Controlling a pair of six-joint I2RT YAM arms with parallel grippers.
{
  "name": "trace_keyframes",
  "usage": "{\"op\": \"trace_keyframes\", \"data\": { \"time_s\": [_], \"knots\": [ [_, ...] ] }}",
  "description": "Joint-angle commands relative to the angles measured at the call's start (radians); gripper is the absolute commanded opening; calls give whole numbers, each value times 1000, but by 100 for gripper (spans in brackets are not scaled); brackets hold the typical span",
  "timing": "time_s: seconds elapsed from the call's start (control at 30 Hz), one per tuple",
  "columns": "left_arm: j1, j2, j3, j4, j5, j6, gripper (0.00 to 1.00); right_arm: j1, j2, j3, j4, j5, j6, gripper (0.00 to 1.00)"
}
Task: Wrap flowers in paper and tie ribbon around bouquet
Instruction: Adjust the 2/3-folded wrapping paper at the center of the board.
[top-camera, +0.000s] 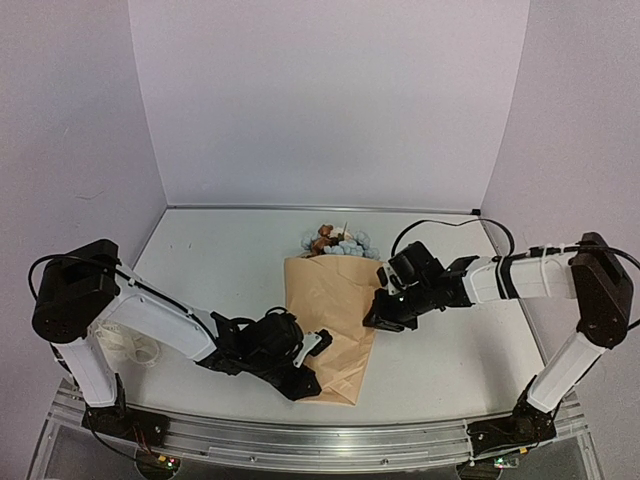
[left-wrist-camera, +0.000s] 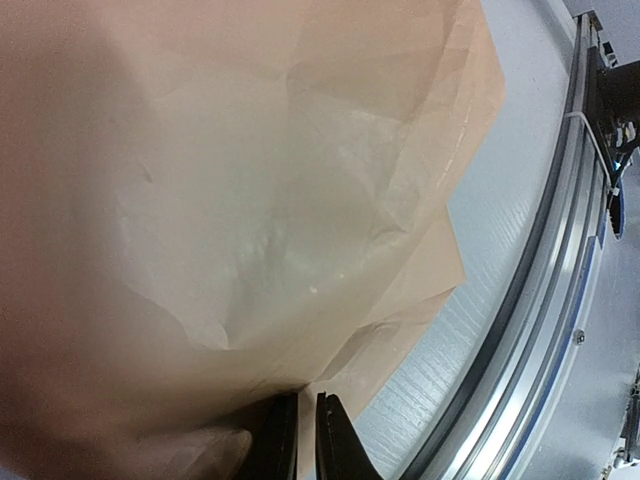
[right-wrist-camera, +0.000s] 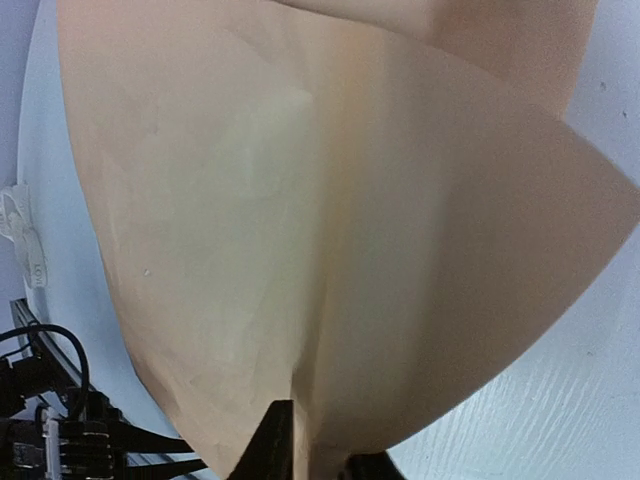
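Observation:
The tan paper (top-camera: 330, 310) lies folded over the flowers (top-camera: 336, 241), whose blue and brown heads stick out at its far end as a loose bouquet. My left gripper (top-camera: 312, 378) is at the paper's near left corner. In the left wrist view its jaws (left-wrist-camera: 300, 400) stand pinched together on the edge of the paper (left-wrist-camera: 260, 200). My right gripper (top-camera: 376, 318) is at the paper's right edge. Its fingers (right-wrist-camera: 320, 445) stand a little apart with a fold of the paper (right-wrist-camera: 330, 200) between them. The cream ribbon (top-camera: 130, 348) lies bunched beside the left arm's base.
A metal rail (top-camera: 300, 440) runs along the near table edge, close to the left gripper and seen as a rail (left-wrist-camera: 540, 300) in the left wrist view. White walls enclose the table at the back and sides. Cables (right-wrist-camera: 50, 400) hang near the rail.

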Motion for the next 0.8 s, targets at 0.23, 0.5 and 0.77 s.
{"op": "trace_keyframes", "data": {
  "time_s": [0.23, 0.5, 0.77],
  "knots": [
    [12, 14, -24, 102, 40, -7, 8, 116, -164, -33, -49, -59, 118, 23],
    [14, 1, -50, 131, 47, -8, 8, 211, -19, -11, 144, -76, 291, 3],
    [15, -51, -65, 128, 56, -11, 8, 211, -132, -181, 124, 95, 238, 0]
  ]
}}
